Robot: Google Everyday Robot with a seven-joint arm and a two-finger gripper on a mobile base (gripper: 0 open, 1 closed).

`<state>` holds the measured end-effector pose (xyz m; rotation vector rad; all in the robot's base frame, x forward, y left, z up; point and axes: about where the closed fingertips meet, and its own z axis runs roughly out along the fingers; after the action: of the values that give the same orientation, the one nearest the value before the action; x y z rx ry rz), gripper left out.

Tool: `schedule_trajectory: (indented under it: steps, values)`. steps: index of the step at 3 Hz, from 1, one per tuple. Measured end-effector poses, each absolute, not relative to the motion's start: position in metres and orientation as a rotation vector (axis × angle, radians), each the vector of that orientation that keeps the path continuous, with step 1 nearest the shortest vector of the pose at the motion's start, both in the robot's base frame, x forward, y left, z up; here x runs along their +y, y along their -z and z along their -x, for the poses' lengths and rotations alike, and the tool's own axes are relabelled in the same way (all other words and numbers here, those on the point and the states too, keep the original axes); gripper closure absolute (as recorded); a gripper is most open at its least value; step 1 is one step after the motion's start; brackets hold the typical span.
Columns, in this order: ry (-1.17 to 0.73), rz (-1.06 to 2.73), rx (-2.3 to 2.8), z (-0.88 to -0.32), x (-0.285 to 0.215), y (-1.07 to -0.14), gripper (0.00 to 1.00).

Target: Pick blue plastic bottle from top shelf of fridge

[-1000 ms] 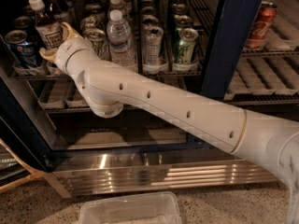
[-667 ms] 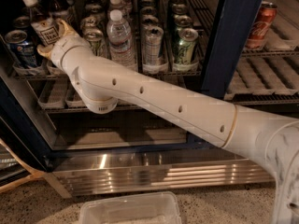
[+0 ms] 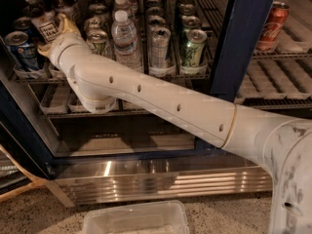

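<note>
The blue plastic bottle (image 3: 44, 26), small, with dark liquid, a white cap and a white label, stands tilted to the left at the left end of the top shelf (image 3: 195, 75) of the fridge (image 3: 240, 38). My gripper (image 3: 52, 34) is at the end of the white arm that reaches in from the lower right. Its tan fingers (image 3: 67, 22) sit on either side of the bottle, wide open. The arm's wrist hides the bottle's lower part.
A blue soda can (image 3: 19, 50) stands just left of the gripper. A taller water bottle (image 3: 126, 38) and several cans (image 3: 191, 48) stand to the right. A red can (image 3: 270, 26) is behind the right door. Below are the lower rack (image 3: 58, 100), a steel base panel (image 3: 161, 179) and a clear bin (image 3: 136, 221) on the floor.
The arm's wrist has moved slightly left along the shelf. The small bottle now leans to the left between the fingers.
</note>
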<state>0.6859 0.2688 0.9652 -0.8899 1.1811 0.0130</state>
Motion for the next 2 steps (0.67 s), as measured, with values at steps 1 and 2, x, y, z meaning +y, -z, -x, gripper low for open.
schedule_trajectory:
  steps: [1, 2]
  values:
    - [-0.013, 0.89, 1.181, -0.686, 0.269, -0.965, 0.0]
    - [0.019, 0.882, 1.168, -0.682, 0.259, -0.972, 0.0]
